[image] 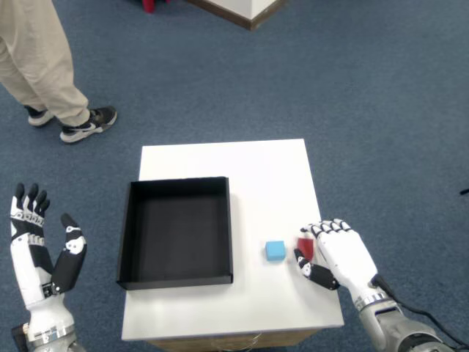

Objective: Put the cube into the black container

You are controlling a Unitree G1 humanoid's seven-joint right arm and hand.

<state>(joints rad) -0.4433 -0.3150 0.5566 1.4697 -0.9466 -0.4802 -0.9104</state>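
A small red cube [305, 246] sits on the white table [249, 165] near its right front corner, mostly visible between my right thumb and fingers. The fingers curl over the cube's top and the thumb presses in from below, with the hand still partly open around it. A light blue cube [275, 251] lies free on the table just left of the hand. The black container [229, 227] is an open, shallow square tray on the table's left half, with nothing visible inside it.
My left hand [40, 257] hovers open beside the table's left edge, over the blue carpet. A person's legs and shoes [69, 110] stand at the far left, behind the table. A wooden furniture corner [245, 11] sits at the top.
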